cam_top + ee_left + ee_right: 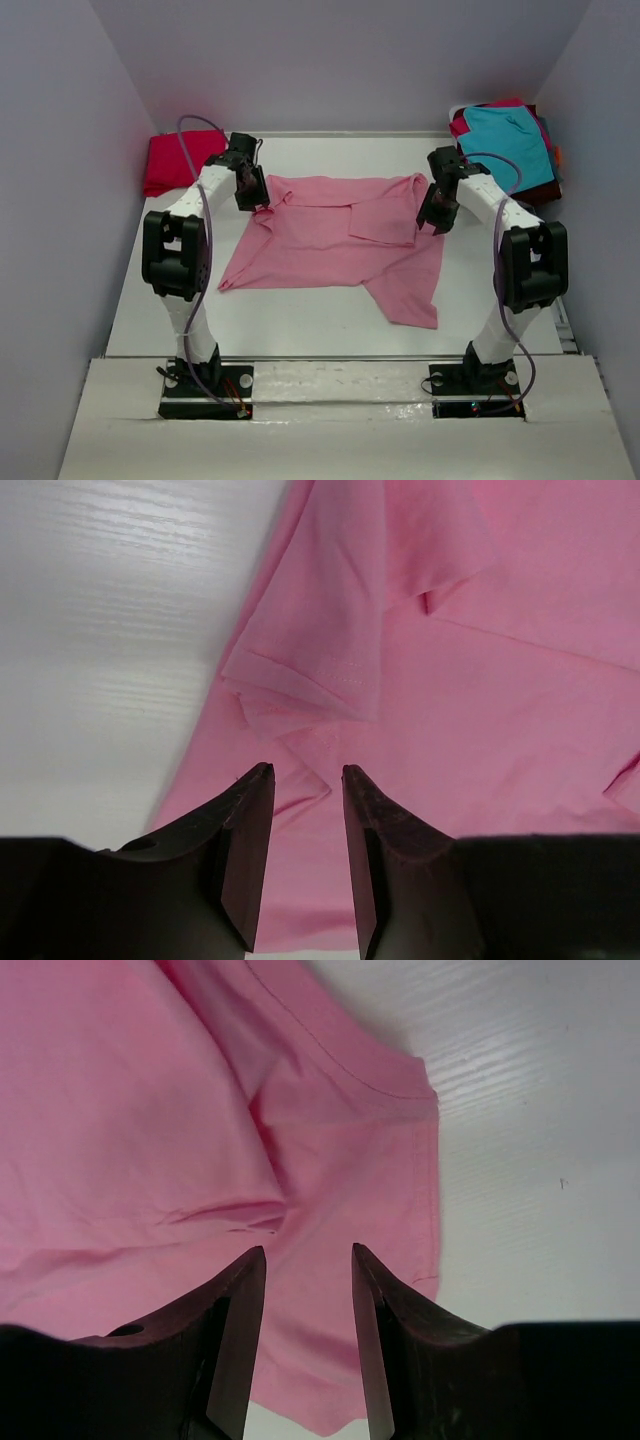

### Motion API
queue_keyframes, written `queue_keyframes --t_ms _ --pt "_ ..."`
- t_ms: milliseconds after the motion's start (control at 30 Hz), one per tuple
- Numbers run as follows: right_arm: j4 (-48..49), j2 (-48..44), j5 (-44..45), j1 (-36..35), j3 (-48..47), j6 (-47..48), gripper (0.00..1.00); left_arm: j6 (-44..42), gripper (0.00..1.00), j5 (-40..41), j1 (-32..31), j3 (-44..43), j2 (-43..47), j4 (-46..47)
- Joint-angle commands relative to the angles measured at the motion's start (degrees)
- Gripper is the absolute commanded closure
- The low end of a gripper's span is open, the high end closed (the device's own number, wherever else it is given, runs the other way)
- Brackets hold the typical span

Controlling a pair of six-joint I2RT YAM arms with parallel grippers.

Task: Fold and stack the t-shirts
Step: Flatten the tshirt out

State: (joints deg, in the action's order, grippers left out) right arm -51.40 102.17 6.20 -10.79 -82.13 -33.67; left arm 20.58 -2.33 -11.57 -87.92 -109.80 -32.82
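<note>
Light pink cotton tee spread on white table, hem at left. Left gripper and right gripper sit over its far corners, jaws half-apart over cloth; not pinched. Lift both evenly, fold straight. Crimson red tee far-left.

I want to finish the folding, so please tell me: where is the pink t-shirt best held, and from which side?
Take the pink t-shirt at its two far corners, by the bottom hem and the shoulder, coming down from above at the outer sides. It lies flat on the table, so only these doubled, slightly raised edges probably give something to pinch.
</note>
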Motion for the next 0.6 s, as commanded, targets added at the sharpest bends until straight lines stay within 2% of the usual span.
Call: queue_keyframes --t_ms 0,167,333,567 --pt "3.93 1.53 -2.76 -0.46 1.71 0.01 0.54 -1.59 0.56 0.57 -0.82 -3.66 -0.15 -1.98" --pt "6.66 2.68 -7.95 -0.46 4.34 -0.87 0.54 -1.59 0.56 0.66 -1.43 -5.68 -1.29 -2.69" --pt "7.98 5.84 -9.01 -0.46 5.22 -0.69 0.55 -1.68 0.56 0.66 -1.43 -6.39 -2.17 -3.04" --pt "8.42 5.76 -9.18 -0.46 5.57 -0.78 0.55 -1.86 0.56 1.27 -1.43 -5.95 -2.44 -2.87"
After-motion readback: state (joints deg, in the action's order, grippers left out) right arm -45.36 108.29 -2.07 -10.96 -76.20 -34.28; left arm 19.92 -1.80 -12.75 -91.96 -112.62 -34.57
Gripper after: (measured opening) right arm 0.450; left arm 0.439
